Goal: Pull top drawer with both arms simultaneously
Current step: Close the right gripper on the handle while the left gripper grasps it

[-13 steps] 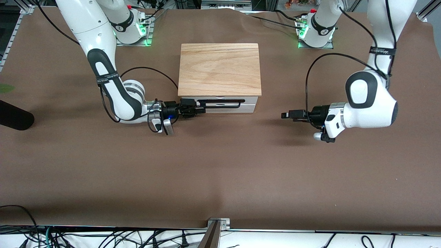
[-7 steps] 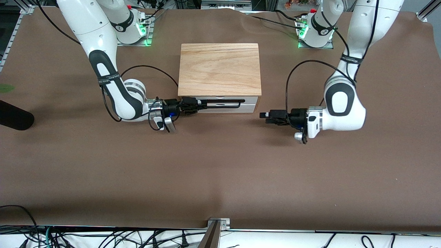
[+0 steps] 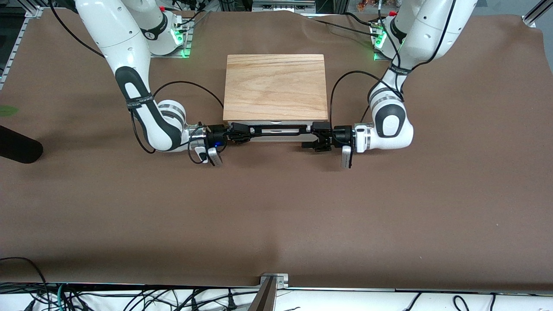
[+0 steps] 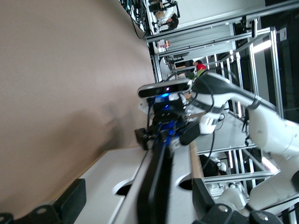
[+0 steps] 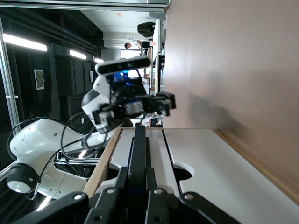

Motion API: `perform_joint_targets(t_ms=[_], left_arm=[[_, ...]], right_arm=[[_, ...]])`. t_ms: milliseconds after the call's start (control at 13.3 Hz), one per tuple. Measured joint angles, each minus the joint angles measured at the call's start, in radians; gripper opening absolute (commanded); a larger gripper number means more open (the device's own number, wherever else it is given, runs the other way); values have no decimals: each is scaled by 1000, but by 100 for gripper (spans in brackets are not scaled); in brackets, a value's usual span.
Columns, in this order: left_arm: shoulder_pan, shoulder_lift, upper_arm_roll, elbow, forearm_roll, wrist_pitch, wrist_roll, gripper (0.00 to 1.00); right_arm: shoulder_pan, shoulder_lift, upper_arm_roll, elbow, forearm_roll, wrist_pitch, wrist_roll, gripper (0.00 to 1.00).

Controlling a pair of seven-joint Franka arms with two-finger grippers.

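The top drawer's white front sits under the oak box casing; no wooden tray shows. Its long black bar handle runs along the front. My right gripper is shut on the handle's end toward the right arm; in the right wrist view its fingers clamp the bar. My left gripper is open at the handle's other end. In the left wrist view its fingers stand wide on either side of the bar, apart from it.
A black cylinder and a green scrap lie at the right arm's end of the table. A second white drawer front sits below the top one. A metal bracket stands at the table's front edge.
The left arm has swung in from its end of the table, and its open gripper now straddles the handle's end. The right gripper has shut on the handle.
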Motion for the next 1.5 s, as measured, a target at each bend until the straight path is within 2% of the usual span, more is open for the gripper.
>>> perform_joint_targets(t_ms=[225,526,676,1277,1352,1502], left_arm=[[2,5,-6,-9,0,-8,25,93],[4,4,-42,-25,-62,-27,36,91],[7,5,-46,-33,-79,-33,38,79],[36,30,-46,-43,-90,-120,38,79],[41,31,-45,-48,-90,-128,38,65],[48,31,-45,-54,-90,-134,47,61]], right_arm=[[0,0,0,0,0,0,-1,0],[0,0,-1,2,0,0,-2,0],[0,0,-1,3,0,0,-3,0],[1,0,-1,3,0,-2,-5,0],[1,0,-1,3,0,-2,-6,0],[1,0,-1,4,0,-2,-6,0]])
